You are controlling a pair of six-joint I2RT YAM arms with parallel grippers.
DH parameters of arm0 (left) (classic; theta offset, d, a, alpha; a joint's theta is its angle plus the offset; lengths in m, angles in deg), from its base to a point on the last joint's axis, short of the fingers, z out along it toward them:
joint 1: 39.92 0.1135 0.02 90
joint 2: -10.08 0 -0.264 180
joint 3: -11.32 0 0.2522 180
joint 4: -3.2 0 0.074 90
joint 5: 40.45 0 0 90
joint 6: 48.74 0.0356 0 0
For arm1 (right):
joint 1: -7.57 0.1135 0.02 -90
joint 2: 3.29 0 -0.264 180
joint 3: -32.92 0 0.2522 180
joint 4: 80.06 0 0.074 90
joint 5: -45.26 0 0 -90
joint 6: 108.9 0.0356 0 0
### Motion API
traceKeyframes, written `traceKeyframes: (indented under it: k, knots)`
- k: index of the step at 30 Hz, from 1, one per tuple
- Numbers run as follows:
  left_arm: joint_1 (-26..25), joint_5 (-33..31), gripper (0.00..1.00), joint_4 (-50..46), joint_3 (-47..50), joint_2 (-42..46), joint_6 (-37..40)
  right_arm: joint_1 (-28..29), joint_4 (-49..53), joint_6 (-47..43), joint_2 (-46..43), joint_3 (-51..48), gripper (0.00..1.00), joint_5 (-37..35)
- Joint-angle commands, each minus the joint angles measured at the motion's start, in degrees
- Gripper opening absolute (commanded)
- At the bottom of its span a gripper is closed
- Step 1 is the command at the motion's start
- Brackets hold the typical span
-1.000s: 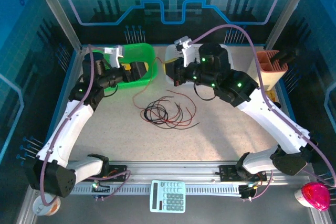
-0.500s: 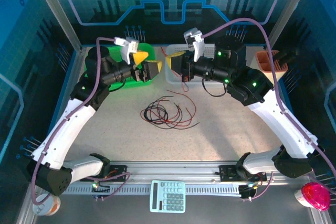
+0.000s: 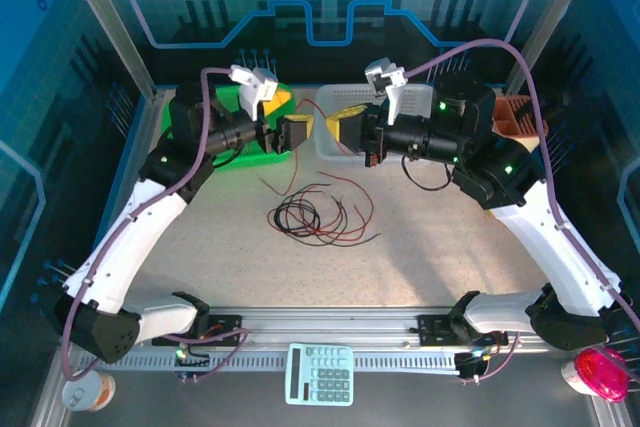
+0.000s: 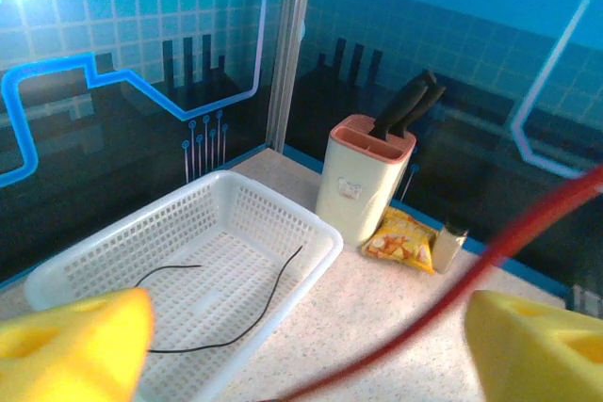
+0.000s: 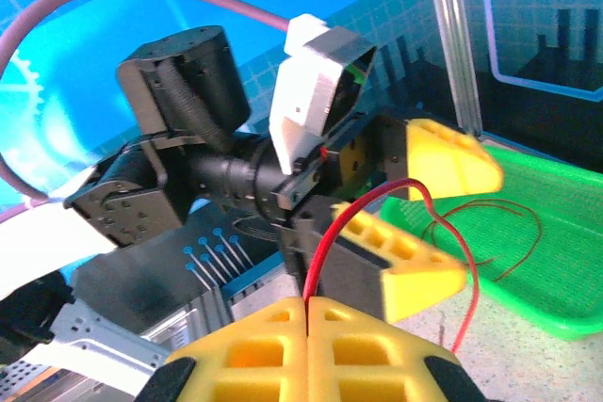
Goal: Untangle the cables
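The cables [image 3: 318, 215] lie in a loose red and black tangle on the table's middle, between the two arms. The heap is wider than it is deep, its long axis running left to right, with stray ends pointing toward the right arm's side. One red wire [image 5: 318, 249] is lifted away from it. In the right wrist view it rises almost straight up from the right gripper [image 5: 308, 306], whose yellow fingers are pressed together on it. It then bends over toward the left arm's fingers and drops again. The left gripper [image 4: 306, 345] is spread wide, and the same red strand crosses, blurred, through the gap between its fingers; whether it touches either one cannot be told. Both grippers hang above the table's far half, facing each other, just in front of the baskets. Behind the right gripper stands a white basket [image 4: 94, 261] with a thin black wire [image 4: 273, 284] curled on its floor. Beside it is a green basket [image 5: 556, 233] holding another red wire [image 5: 499, 223]. A knife block [image 4: 363, 185] stands beyond the white basket.
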Motion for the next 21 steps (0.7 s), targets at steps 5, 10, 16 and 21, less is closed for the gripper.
traceKeyframes:
  k: [5,10,16,21]
  knots:
    - [-0.8,2.3,0.20,2.1,1.2,-1.1,0.5,-2.4,-2.0,1.5,-2.8,-2.8,0.00,2.4]
    - [-0.8,1.5,0.00,6.3,4.2,0.8,-2.1,-7.4,-5.1,4.4,-6.4,-9.9,0.00,3.1]
    - [-0.8,-1.3,0.00,9.1,2.5,0.4,-6.1,-9.8,-9.8,8.0,-9.1,-21.5,0.01,2.8]
    - [-0.8,-7.1,0.00,6.2,-2.0,-1.9,-5.6,-9.8,-11.6,9.4,-10.5,-28.1,0.38,1.6]
